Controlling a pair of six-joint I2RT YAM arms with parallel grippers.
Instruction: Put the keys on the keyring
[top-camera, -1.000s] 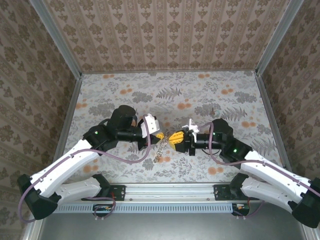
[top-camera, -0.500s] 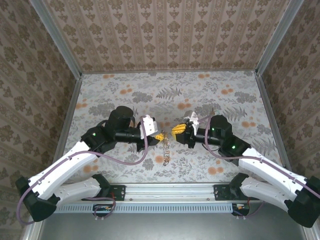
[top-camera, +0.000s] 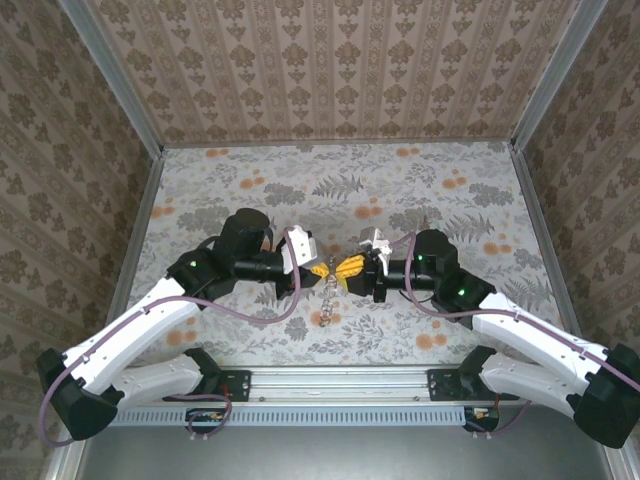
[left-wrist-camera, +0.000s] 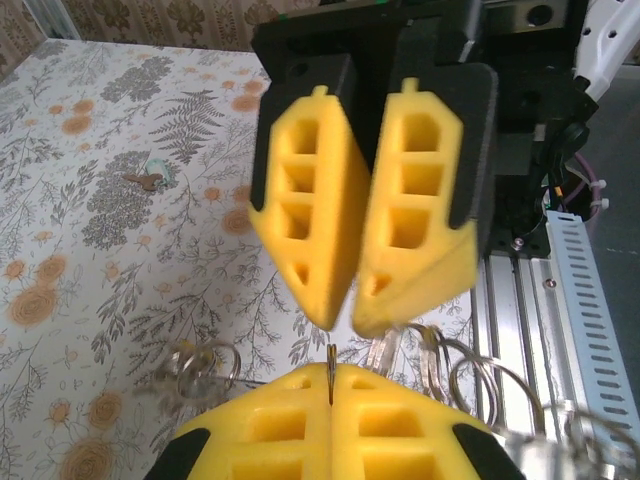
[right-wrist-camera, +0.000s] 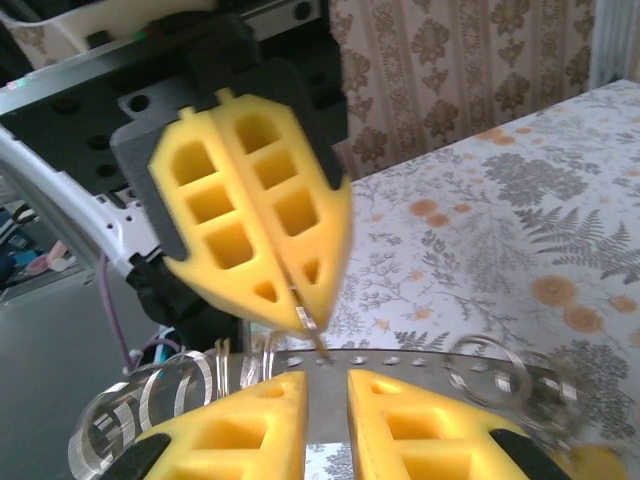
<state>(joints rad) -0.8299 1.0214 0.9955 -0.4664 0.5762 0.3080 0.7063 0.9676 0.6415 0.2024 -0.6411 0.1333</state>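
Yellow, cell-patterned left end effector (left-wrist-camera: 330, 372) is pinching the thin, dangling metal-ring keyring (top-camera: 324, 300); right end effector (right-wrist-camera: 325, 385) is gaping slightly, sitting closer than before.

Count of robot arms: 2, left arm (top-camera: 150, 320) and right arm (top-camera: 525, 335). Grippers: 2, left gripper (top-camera: 318, 271) and right gripper (top-camera: 350, 268). Yellow fingers (left-wrist-camera: 300, 230): 2 per gripper, 4 in total. Purple cables: 2, left cable (top-camera: 250, 318) and right cable (top-camera: 425, 300). Keyring chain (top-camera: 326, 300): 1. Its metal rings (right-wrist-camera: 170, 400) are several, but they blur and overlap in both wrist views, so the exact number is not countable. Small brown key (left-wrist-camera: 148, 180) on the tablecloth (left-wrist-camera: 80, 250): 1.
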